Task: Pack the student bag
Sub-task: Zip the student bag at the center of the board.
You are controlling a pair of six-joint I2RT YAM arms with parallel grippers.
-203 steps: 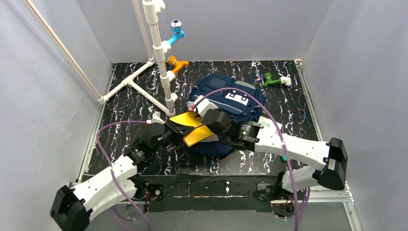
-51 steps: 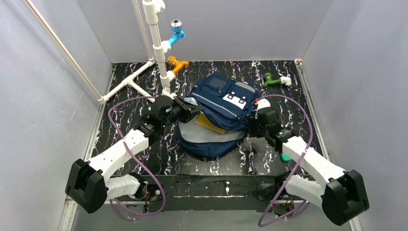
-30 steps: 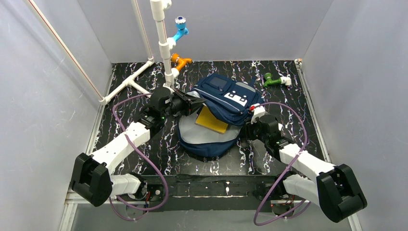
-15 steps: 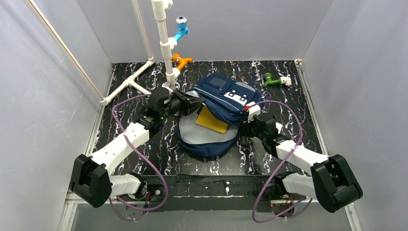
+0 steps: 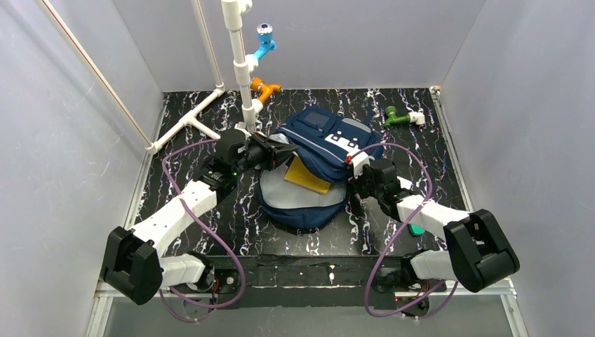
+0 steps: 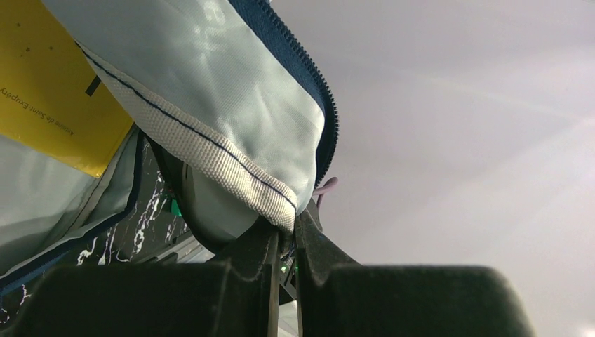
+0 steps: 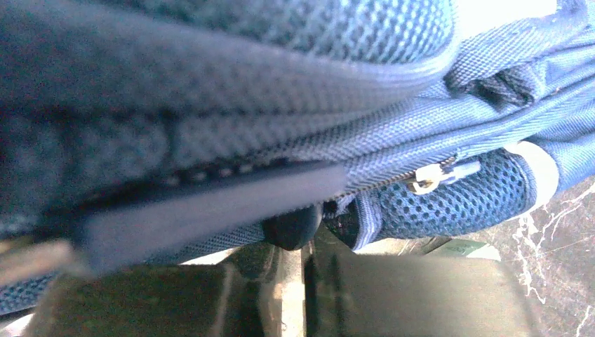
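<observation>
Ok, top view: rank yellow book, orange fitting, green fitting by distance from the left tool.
1. Yellow book, in the student bag beside the left tool.
2. Orange fitting, behind it by the white pipe.
3. Green fitting, far back right.

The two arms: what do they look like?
The left arm and right arm have white links, bulky black joints and a looping purple cable each. The left gripper and right gripper are black; a white block with a red mark sits behind the right one.
</observation>
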